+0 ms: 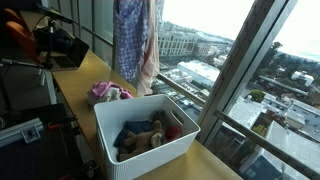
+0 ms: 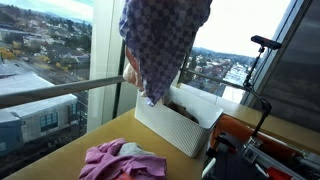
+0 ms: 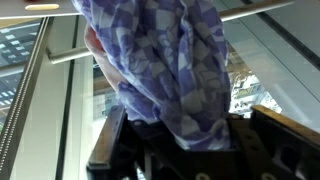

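- Far left: a light wooden surface [image 1: 72,88] ran along tall windows [image 1: 250,60]. A crumpled pink fabric pile [image 1: 108,92] lay on it, just beside the bin's far corner.
- Middle: a blue, purple and white checked cloth [image 1: 133,40] hung in the air, clear of the surface, with its hem near the bin's back rim. Its top ran out of frame in both exterior views.
- Gripper [image 3: 185,140]: showed only in the wrist view, clamped tight on a bunched part of the checked cloth [image 3: 170,70], with fabric squeezed between the fingers.
- Right: a white slotted plastic bin [image 1: 150,150] stood on the surface, with dark cloth and a tan plush toy heaped inside.
- Risk: the pinch looked to catch only a small fold, so the checked cloth could slip free and land across the rim or on the pink fabric pile.
- Risk: the long hanging hem could snag the bin's wall and drag or tip it, since the bin looked light.
- Views: only the wrist view showed the grip, and it hid most of the bin.
- Views: one exterior view [image 1: 140,135] looked down into the bin. Another [image 2: 175,125] showed only part of the bin's inside, but gave the hem's height above the rim better.
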`<action>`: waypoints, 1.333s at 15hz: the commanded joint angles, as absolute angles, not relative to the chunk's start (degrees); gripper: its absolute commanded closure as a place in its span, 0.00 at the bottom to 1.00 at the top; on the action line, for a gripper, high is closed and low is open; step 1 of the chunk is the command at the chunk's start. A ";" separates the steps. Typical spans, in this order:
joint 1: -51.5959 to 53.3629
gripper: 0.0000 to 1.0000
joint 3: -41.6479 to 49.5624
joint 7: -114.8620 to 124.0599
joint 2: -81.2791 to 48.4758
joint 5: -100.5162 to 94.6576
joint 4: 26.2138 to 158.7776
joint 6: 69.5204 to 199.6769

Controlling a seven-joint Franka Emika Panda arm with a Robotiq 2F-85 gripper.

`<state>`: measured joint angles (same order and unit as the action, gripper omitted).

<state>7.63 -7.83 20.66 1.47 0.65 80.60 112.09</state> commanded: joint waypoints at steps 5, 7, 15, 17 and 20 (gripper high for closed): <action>13.34 1.00 -12.98 26.15 -6.41 -5.02 71.00 107.94; 14.34 1.00 -13.45 26.91 -6.79 -4.82 77.99 111.57; 15.93 1.00 -12.34 28.82 -10.00 -2.18 101.03 123.50; 15.67 1.00 -12.28 28.77 -10.12 -0.41 105.06 125.00; 16.34 1.00 -12.63 29.43 -11.32 1.55 109.41 127.56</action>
<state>15.47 -12.78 28.55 -11.83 -0.65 105.22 124.48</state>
